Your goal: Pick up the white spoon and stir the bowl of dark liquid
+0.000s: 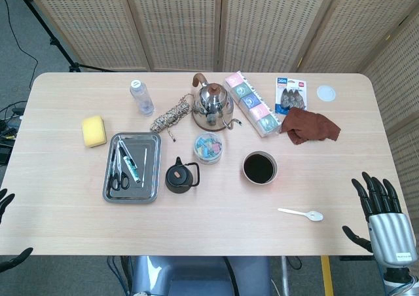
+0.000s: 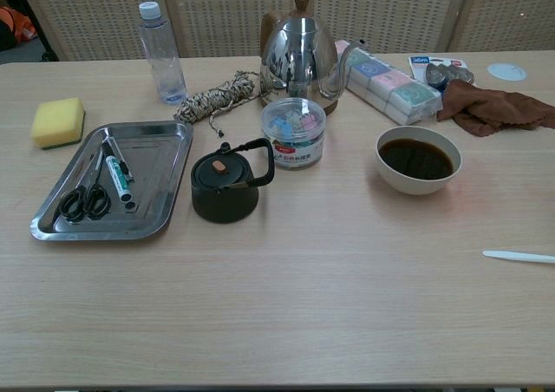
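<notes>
My right hand (image 1: 380,211) hovers empty, fingers spread, right of the white spoon (image 1: 300,213) (lying near the bowl (image 1: 260,167)); my left hand (image 1: 8,230) looks barely visible, state unclear

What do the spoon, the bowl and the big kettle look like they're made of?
Spoon: probably plastic, plain matte white and thin. Bowl: likely glazed ceramic, with a smooth pale thick rim. Big kettle: polished metal, mirror-like reflections, with a brown handle that may be wood.
</notes>
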You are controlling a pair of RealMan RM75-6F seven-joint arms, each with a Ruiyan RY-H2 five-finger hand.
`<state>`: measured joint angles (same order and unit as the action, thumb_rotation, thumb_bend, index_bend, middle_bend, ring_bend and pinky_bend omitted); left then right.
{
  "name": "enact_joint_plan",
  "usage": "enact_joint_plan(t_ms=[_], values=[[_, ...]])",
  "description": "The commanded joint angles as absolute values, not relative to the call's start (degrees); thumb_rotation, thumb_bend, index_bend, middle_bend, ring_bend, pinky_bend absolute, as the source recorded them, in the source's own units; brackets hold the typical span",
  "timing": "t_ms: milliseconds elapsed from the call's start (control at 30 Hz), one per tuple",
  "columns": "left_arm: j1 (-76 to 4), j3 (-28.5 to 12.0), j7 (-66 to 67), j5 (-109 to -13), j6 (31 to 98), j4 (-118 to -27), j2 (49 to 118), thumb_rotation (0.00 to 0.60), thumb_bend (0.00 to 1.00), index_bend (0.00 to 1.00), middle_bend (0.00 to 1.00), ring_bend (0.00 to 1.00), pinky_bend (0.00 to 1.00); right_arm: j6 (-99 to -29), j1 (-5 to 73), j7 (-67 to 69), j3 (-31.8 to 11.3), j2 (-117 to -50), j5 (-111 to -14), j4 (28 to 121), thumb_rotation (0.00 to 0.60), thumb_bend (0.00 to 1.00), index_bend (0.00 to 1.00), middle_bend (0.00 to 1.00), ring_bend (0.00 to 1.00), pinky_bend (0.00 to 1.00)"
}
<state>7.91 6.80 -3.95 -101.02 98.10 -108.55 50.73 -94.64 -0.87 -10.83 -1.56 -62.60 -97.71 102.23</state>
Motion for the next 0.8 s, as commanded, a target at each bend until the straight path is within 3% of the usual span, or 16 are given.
enact_joint_plan(t_ms=[33,267,433,600,800], values=[[8.2,6.8,-3.9,-101.2,98.5,-108.4,50.8,0.600,0.00,0.00,0.00,0.00,0.00,-94.4,-0.8,-11.0,-1.5,-62.7,-97.7,102.2,0.600,0.00,0.00,0.00,0.00,0.00],[8.3,6.8,-4.5,-101.4,98.8,-108.3,50.7,0.600,0.00,0.00,0.00,0.00,0.00,-92.1,-0.2,-10.3,-0.5,-63.3,-98.0,102.0,0.600,0.00,0.01,0.00,0.00,0.00],[8.1,6.7,-4.6,-100.9,98.1,-108.4,50.6,0.600,0.00,0.00,0.00,0.00,0.00,-85.8,3.1,-8.8,-0.9,-68.1,-95.8,98.5,0.600,0.00,0.16,0.00,0.00,0.00],[8.0,6.5,-4.9,-100.1,97.8,-108.7,50.4,0.600,0.00,0.00,0.00,0.00,0.00,-78.6,6.7,-9.1,-1.8,-72.6,-91.9,96.0,0.600,0.06,0.44,0.00,0.00,0.00],[7.6,6.3,-4.4,-99.6,96.9,-109.2,50.3,0.600,0.00,0.00,0.00,0.00,0.00,-73.3,9.7,-10.8,-3.4,-76.5,-87.1,94.0,0.600,0.22,0.50,0.00,0.00,0.00]])
